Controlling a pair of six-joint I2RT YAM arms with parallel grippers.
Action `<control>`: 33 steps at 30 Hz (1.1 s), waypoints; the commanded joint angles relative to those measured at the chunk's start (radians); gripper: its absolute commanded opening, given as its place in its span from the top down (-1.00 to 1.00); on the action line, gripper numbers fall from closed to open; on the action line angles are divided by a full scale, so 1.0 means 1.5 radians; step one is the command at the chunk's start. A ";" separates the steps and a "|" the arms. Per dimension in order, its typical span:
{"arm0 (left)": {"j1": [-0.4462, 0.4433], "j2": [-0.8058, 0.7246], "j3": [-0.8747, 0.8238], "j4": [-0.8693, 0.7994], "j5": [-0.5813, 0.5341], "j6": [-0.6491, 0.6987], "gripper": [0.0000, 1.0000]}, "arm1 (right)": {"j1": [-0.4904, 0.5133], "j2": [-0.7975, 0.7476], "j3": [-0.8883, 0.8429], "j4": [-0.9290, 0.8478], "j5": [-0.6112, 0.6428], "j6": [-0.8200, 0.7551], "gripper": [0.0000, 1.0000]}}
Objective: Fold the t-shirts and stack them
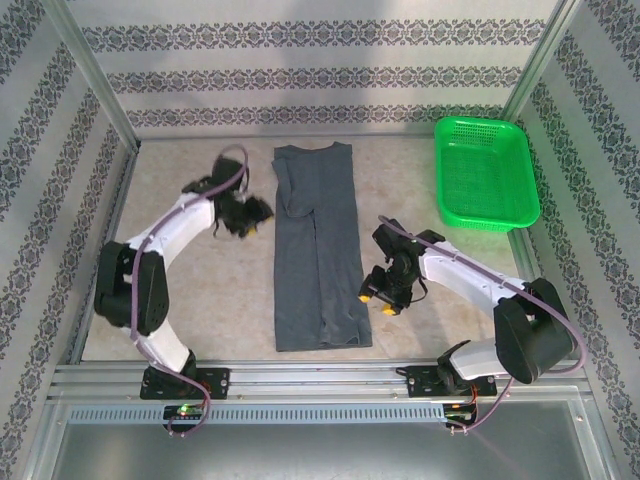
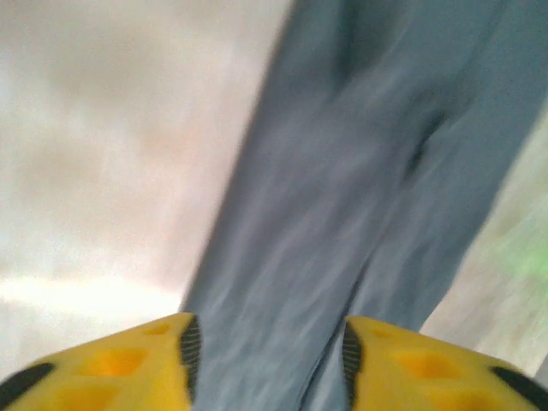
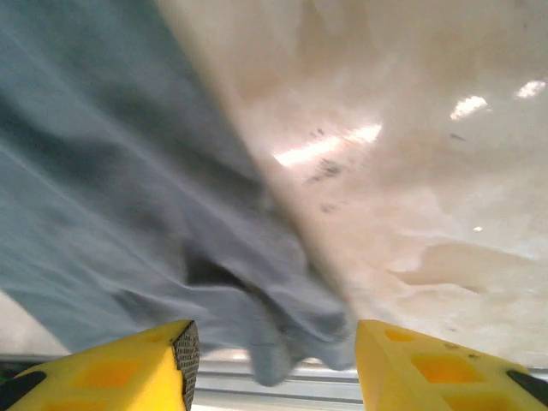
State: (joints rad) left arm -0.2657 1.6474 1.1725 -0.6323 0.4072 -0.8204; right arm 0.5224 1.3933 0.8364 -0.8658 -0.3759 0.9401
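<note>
T-shirt (image 1: 317, 250) beside right claw (image 1: 378, 302); seemingly untouched

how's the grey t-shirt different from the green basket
The t-shirt is dark grey soft cloth; the basket is bright green mesh. The t-shirt lies flat, folded into a long narrow strip down the middle of the table; the basket has raised walls and sits at the far right corner. The t-shirt is clearly longer than the basket. Both rest on the table.

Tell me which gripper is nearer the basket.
Right. The right gripper lies on the same side of the shirt as the basket; the left gripper lies across the shirt from it.
</note>
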 commanded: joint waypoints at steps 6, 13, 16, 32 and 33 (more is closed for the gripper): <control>-0.171 -0.159 -0.296 -0.003 0.152 -0.142 0.21 | 0.046 0.027 -0.062 0.017 -0.036 -0.071 0.12; -0.253 -0.148 -0.334 0.032 0.160 -0.189 0.20 | 0.097 0.070 -0.065 0.058 -0.046 -0.043 0.17; -0.275 -0.129 -0.348 0.073 0.163 -0.209 0.17 | 0.105 0.084 -0.070 0.067 -0.049 -0.037 0.20; -0.318 -0.123 -0.309 0.057 0.088 -0.232 1.00 | 0.127 0.061 -0.059 0.070 -0.029 0.003 1.00; -0.317 -0.158 -0.309 0.032 0.074 -0.239 1.00 | 0.127 0.043 -0.050 0.060 -0.023 0.011 1.00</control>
State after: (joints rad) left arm -0.7315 1.5158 0.7025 -0.4648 0.6277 -1.1683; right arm 0.6991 1.5192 0.7387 -0.7677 -0.4305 0.9218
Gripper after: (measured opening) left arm 0.056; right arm 0.060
